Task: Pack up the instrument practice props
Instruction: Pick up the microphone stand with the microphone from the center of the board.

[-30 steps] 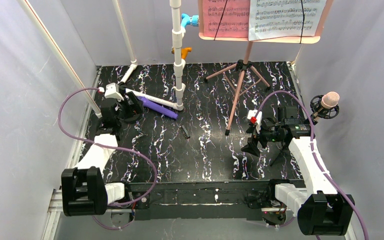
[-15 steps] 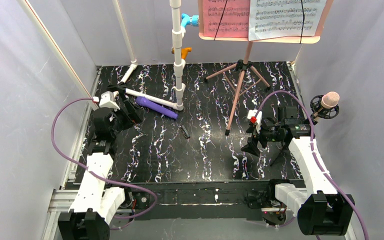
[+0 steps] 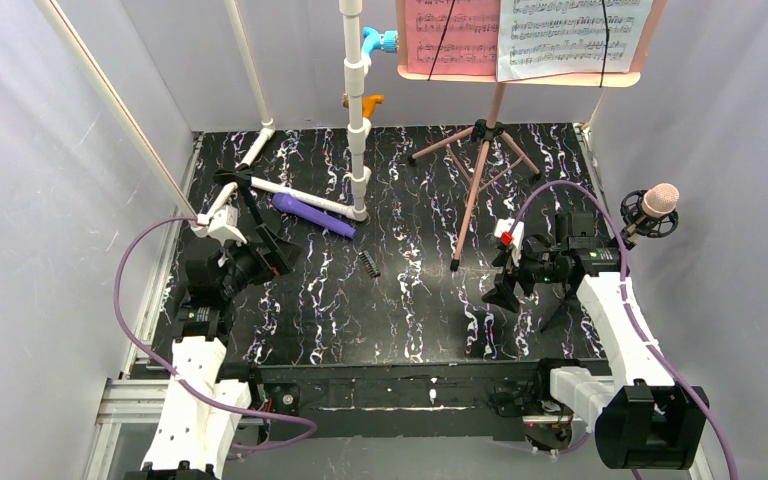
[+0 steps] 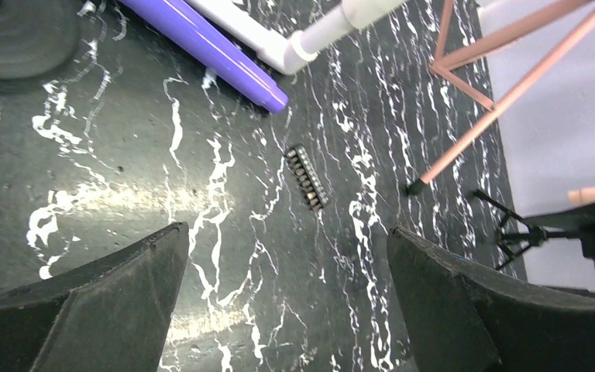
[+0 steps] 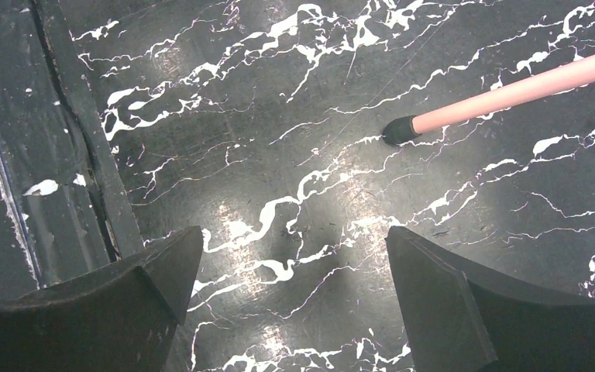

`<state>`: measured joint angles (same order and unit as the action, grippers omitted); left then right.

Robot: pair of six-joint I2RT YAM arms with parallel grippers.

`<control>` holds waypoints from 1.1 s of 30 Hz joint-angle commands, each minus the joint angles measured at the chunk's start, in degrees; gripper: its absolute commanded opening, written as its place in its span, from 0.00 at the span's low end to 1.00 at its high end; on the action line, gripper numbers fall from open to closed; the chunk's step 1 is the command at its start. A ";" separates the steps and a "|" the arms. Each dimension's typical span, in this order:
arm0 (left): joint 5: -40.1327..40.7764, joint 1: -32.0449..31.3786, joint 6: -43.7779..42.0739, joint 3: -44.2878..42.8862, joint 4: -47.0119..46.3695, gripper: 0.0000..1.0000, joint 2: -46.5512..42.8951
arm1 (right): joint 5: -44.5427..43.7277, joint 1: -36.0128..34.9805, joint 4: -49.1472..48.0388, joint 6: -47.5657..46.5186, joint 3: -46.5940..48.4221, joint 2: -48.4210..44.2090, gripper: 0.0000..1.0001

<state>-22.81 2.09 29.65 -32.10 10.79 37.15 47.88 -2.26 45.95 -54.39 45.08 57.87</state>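
The pink tripod music stand (image 3: 487, 170) stands at the back right, its desk (image 3: 520, 76) holding a pink page (image 3: 450, 35) and a white page (image 3: 570, 35) of sheet music. A purple tube (image 3: 312, 214) (image 4: 209, 50) lies at the back left beside a white pipe. My left gripper (image 3: 278, 250) (image 4: 287, 231) hangs open and empty over bare tabletop, nearer than the tube. My right gripper (image 3: 505, 293) (image 5: 294, 231) is open and empty too, just short of the stand's nearest foot (image 5: 399, 130).
A small black comb-like clip (image 3: 368, 263) (image 4: 307, 177) lies mid-table. A white pipe frame (image 3: 358, 110) with blue and orange fittings rises at the back centre. A pink-headed microphone (image 3: 660, 200) on a black tripod stands at the right wall.
My left arm has drawn back from the purple tube toward the near edge and turned right. The right arm has not moved.
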 commanded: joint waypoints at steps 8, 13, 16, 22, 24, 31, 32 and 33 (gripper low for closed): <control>-15.35 -1.28 -0.96 0.85 1.04 0.98 0.72 | 0.48 0.88 -1.47 0.17 -0.87 0.32 0.98; -15.92 -6.06 -5.50 -0.43 3.17 0.98 1.09 | 1.31 1.72 -0.82 0.32 -0.63 0.43 0.98; -14.86 -7.69 -7.87 -0.69 4.19 0.98 0.59 | 1.61 1.73 -0.38 0.50 -0.24 0.19 0.98; -12.01 -10.17 -10.57 -1.18 5.81 0.98 -0.04 | -1.45 1.73 3.30 0.28 0.98 -0.69 0.98; -11.87 -10.78 -10.81 -1.22 5.82 0.98 -0.20 | -3.08 1.73 5.60 -0.97 1.94 -1.10 0.98; -10.07 -12.15 -11.60 -1.35 6.00 0.98 -1.62 | -8.78 1.73 11.48 -1.84 5.89 -2.64 0.98; -9.99 -12.40 -11.69 -1.38 5.92 0.98 -1.71 | -9.76 1.73 11.94 -1.44 6.16 -2.74 0.99; -9.98 -12.71 -11.77 -1.38 5.85 0.98 -1.85 | -10.85 1.73 12.35 -1.02 6.42 -2.80 0.98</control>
<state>-33.36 -9.69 19.44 -31.57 15.90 36.36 41.21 -0.75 54.26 -55.40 48.10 56.38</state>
